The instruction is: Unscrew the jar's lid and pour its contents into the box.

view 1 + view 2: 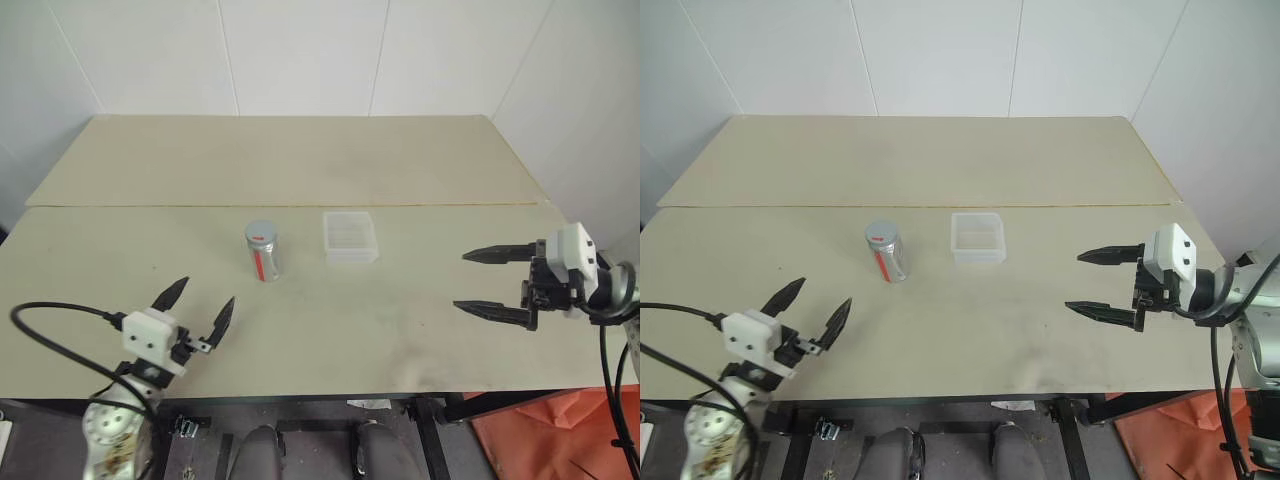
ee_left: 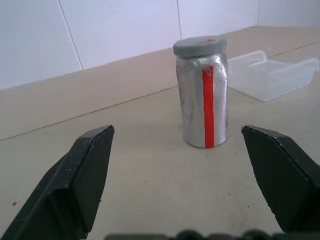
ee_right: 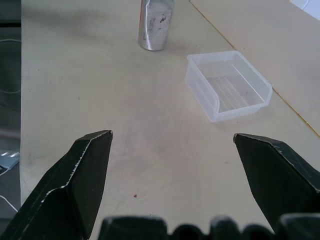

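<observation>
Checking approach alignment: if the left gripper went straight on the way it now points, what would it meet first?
Most likely the jar: it stands upright, lid on, between the open left gripper fingers' line, nothing before it.

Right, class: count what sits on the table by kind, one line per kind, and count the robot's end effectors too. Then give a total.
Jar, upright: 1
Lid, grey, screwed on the jar: 1
Box, clear plastic, nothing in it: 1
End effectors, both open and holding nothing: 2, left end effector and right end effector
Total: 5
</observation>
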Controlling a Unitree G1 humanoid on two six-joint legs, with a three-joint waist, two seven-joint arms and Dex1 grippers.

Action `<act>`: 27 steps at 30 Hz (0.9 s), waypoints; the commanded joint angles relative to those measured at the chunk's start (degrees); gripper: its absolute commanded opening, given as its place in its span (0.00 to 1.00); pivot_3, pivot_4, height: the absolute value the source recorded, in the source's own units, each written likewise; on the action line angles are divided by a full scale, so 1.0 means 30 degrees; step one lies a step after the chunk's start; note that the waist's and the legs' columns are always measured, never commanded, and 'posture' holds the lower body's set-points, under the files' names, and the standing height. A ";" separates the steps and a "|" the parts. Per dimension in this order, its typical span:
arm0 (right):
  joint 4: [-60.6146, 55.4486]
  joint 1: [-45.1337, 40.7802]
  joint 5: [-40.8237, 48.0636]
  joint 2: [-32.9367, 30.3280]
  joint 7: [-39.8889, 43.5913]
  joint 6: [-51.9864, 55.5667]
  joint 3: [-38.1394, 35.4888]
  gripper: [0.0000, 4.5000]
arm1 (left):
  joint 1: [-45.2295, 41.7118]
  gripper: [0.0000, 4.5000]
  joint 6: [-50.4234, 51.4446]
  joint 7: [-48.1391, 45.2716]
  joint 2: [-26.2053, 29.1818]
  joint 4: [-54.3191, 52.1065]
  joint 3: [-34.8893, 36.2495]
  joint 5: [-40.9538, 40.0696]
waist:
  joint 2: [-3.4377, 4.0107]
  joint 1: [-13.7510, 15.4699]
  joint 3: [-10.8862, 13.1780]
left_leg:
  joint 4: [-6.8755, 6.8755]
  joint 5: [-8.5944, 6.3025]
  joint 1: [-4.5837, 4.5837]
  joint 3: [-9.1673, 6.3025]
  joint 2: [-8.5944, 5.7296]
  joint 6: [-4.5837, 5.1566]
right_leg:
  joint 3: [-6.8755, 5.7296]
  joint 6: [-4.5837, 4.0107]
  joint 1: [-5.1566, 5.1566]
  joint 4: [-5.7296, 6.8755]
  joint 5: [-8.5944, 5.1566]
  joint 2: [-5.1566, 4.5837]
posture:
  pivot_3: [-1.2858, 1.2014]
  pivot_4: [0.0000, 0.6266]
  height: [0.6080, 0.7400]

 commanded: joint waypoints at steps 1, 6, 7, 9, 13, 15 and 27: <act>-0.1745 0.0393 0.0768 0.0290 -0.0456 0.0355 -0.0176 1.00 | -0.0963 0.99 -0.1259 0.0945 -0.0272 0.1167 -0.1443 0.1253 | 0.0000 -0.0011 0.0000 | 0.0003 0.0000 -0.0001 -0.0008 0.0002 0.0000 | -0.0003 0.0075 0.0000 0.0006 -0.0041 0.0006 | 0.52 0.24 1.00; -0.2968 0.1255 0.1011 0.0563 -0.1158 0.0779 -0.0350 1.00 | -0.2381 0.99 -0.1766 0.1935 -0.0589 0.2812 -0.2818 0.2116 | 0.0003 -0.0061 -0.0002 | 0.0007 0.0000 -0.0003 -0.0015 0.0002 0.0000 | -0.0001 0.0157 -0.0001 0.0007 -0.0016 0.0010 | 0.52 0.24 1.00; -0.3185 0.1447 0.1094 0.0579 -0.1296 0.0844 -0.0415 1.00 | -0.2695 0.99 -0.1657 0.2472 -0.0856 0.3030 -0.2952 0.2268 | 0.0003 -0.0054 -0.0002 | 0.0005 0.0000 -0.0002 -0.0013 0.0001 0.0000 | 0.0002 0.0160 0.0001 0.0002 -0.0014 0.0008 | 0.52 0.24 1.00; -0.3548 0.1831 0.1266 0.0545 -0.1455 0.0902 -0.0598 1.00 | -0.3235 0.99 -0.1649 0.3234 -0.1144 0.3514 -0.3166 0.2564 | 0.0002 -0.0026 -0.0002 | 0.0006 0.0000 -0.0007 -0.0013 0.0000 0.0000 | 0.0002 0.0168 -0.0001 0.0002 -0.0009 0.0008 | 0.52 0.24 1.00; -0.4013 0.2537 0.1377 0.0483 -0.1810 0.0950 -0.0977 1.00 | -0.4115 0.99 -0.1931 0.3704 -0.1216 0.4514 -0.3668 0.2795 | 0.0002 -0.0016 -0.0002 | 0.0004 0.0000 -0.0004 -0.0021 -0.0003 0.0001 | -0.0002 0.0175 0.0002 0.0004 -0.0006 0.0009 | 0.52 0.24 1.00; -0.4214 0.2814 0.1408 0.0464 -0.1966 0.0984 -0.1193 1.00 | -0.4654 0.99 -0.1959 0.4094 -0.1286 0.4969 -0.3780 0.2893 | 0.0002 -0.0029 -0.0002 | 0.0005 0.0000 -0.0005 -0.0024 -0.0002 0.0001 | -0.0003 0.0176 0.0002 0.0003 -0.0005 0.0011 | 0.52 0.24 1.00; -0.4675 0.3693 0.1555 0.0246 -0.2427 0.0968 -0.1877 1.00 | -0.7092 0.99 -0.2471 0.6106 -0.1510 0.8061 -0.4191 0.3625 | 0.0001 -0.0009 -0.0002 | 0.0009 0.0001 -0.0002 -0.0031 -0.0013 0.0001 | -0.0004 0.0189 0.0015 0.0002 0.0003 0.0009 | 0.52 0.24 1.00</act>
